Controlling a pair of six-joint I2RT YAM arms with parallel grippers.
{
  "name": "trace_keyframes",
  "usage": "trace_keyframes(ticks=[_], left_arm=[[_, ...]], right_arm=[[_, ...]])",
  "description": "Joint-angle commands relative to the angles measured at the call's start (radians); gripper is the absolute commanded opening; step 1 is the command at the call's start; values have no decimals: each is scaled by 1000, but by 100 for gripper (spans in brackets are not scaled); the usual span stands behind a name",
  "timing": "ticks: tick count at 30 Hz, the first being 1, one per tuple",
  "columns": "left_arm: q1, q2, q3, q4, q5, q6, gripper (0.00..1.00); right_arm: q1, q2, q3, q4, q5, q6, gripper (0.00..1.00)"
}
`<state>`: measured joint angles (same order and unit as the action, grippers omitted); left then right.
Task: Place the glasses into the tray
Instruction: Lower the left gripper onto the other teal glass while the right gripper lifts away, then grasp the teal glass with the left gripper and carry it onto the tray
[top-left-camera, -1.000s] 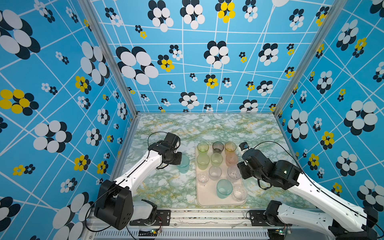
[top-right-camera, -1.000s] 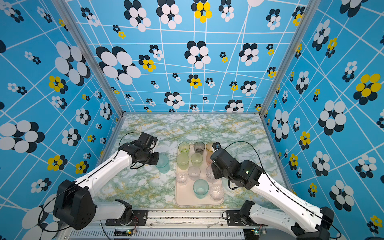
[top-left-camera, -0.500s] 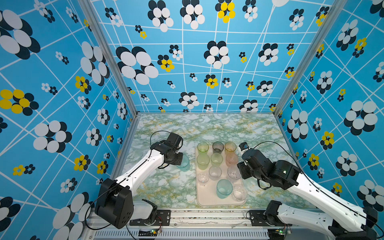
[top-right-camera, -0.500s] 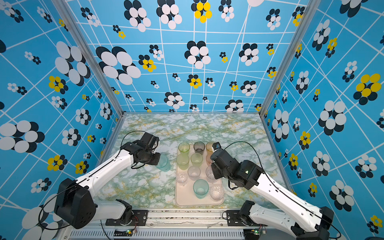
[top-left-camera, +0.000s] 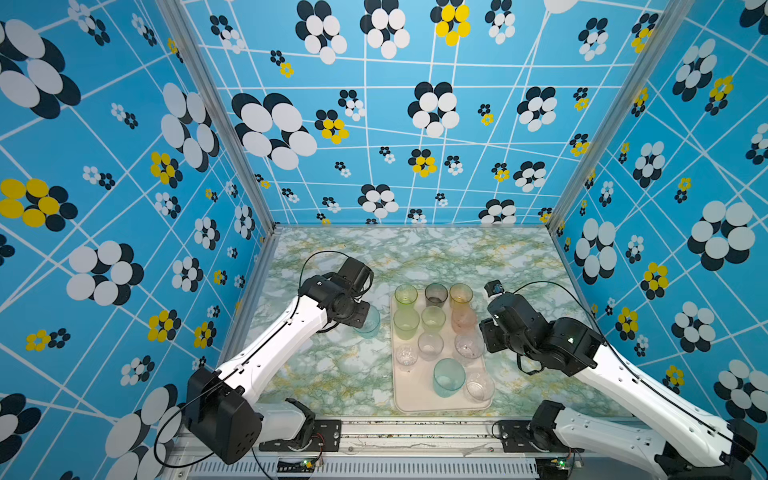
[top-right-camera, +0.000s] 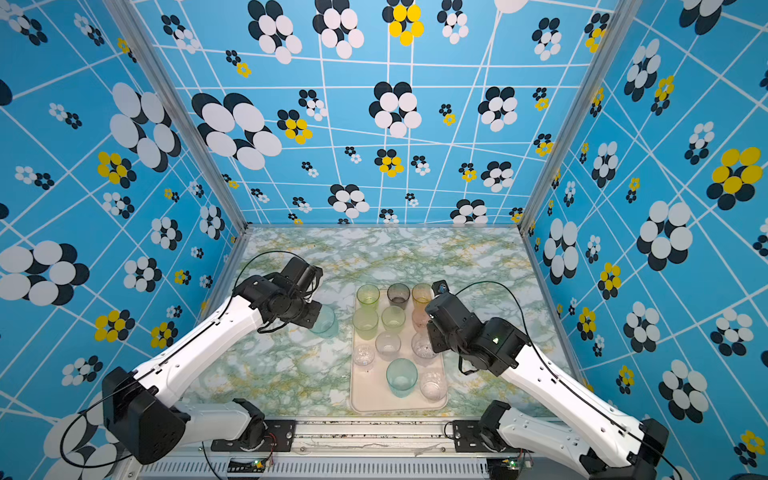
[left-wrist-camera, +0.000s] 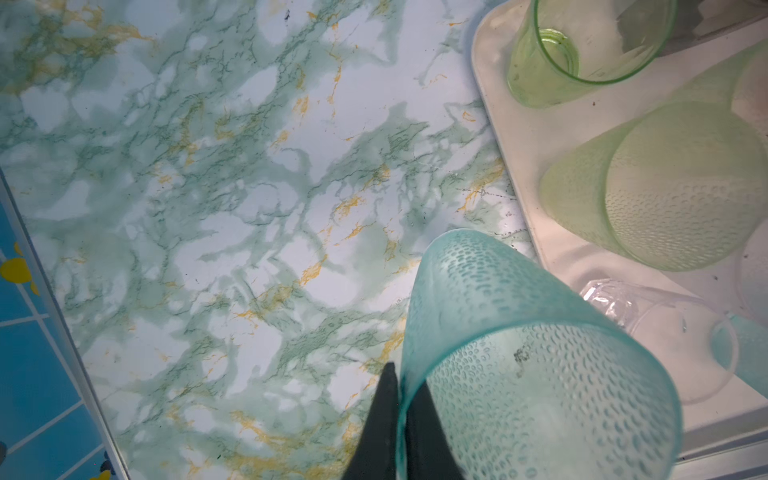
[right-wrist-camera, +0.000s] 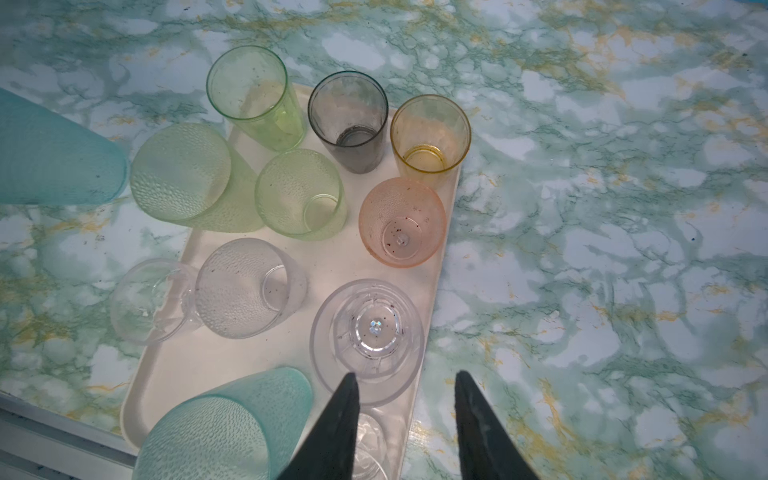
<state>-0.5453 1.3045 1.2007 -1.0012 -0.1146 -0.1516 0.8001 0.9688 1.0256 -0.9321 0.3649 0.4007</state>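
Note:
A dimpled teal glass (left-wrist-camera: 519, 353) hangs over the marble just left of the tray (top-left-camera: 419, 399), apart from its rim. My left gripper (left-wrist-camera: 400, 399) is shut on this glass's rim, one finger inside and one outside. In both top views the glass (top-left-camera: 370, 322) (top-right-camera: 324, 321) peeks out from under the left wrist. Several glasses stand in the tray (right-wrist-camera: 199, 365): green (right-wrist-camera: 249, 95), grey (right-wrist-camera: 349, 120), amber (right-wrist-camera: 430, 133), pink (right-wrist-camera: 401, 222), clear ones and another teal one (right-wrist-camera: 220, 424). My right gripper (right-wrist-camera: 405, 374) hangs open over the tray's right edge, holding nothing.
The tray lies near the table's front edge, in the middle. Blue flowered walls close the table on the left, right and back. A metal rail (top-left-camera: 415, 428) runs along the front. Bare marble (top-left-camera: 415, 253) stretches behind the tray and to its right.
My left gripper's fingers have come together on the teal glass's rim after a small shift of the wrist. The glass has been lifted a little, and the right arm has hardly moved.

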Motion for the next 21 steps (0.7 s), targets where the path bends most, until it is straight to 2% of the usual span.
trace_keyframes(ticks=[1, 6, 13, 21], left_arm=[[-35, -48, 53, -115, -16, 13, 7], [-126, -66, 97, -208, -10, -14, 6], [-303, -55, 102, -256, 3, -85, 7], [-465, 35, 103, -213, 57, -137, 7]], right_arm=[[-39, -7, -5, 12, 0, -4, 41], [-113, -11, 5, 46, -30, -34, 41], [-258, -1, 6, 116, -124, -52, 41], [-295, 23, 6, 139, -170, -66, 41]])
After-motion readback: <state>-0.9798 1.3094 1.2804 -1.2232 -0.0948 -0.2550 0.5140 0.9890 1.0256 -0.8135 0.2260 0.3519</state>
